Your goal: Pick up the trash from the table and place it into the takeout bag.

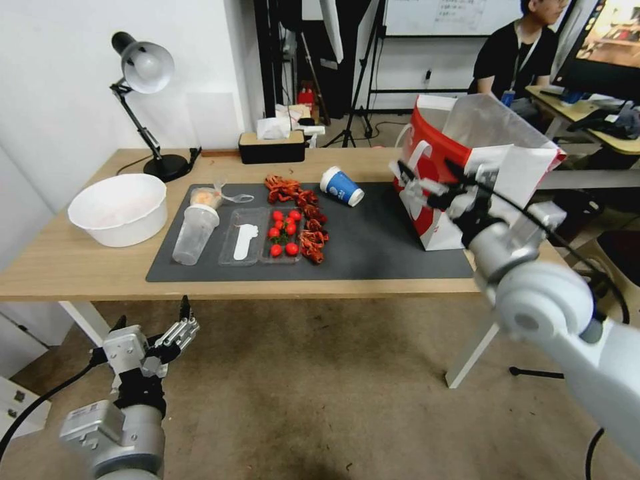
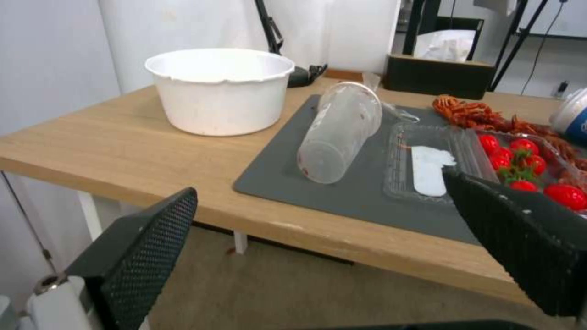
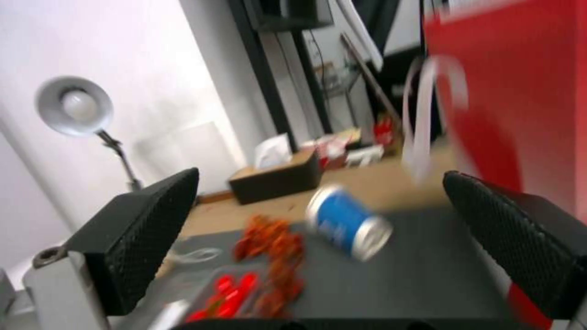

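Note:
On the table, a dark grey mat carries the trash. A blue paper cup lies on its side. A clear plastic cup lies near the mat's left end, beside a small knotted clear bag. The takeout bag, white with a red panel, stands open at the table's right end. My right gripper hovers open just in front of the bag, right of the blue cup. My left gripper is open, below the table's front edge.
A big white bowl sits on the table's left. A clear tray of cherry tomatoes and red crayfish shells lie mid-mat. A desk lamp and tissue box stand at the back edge.

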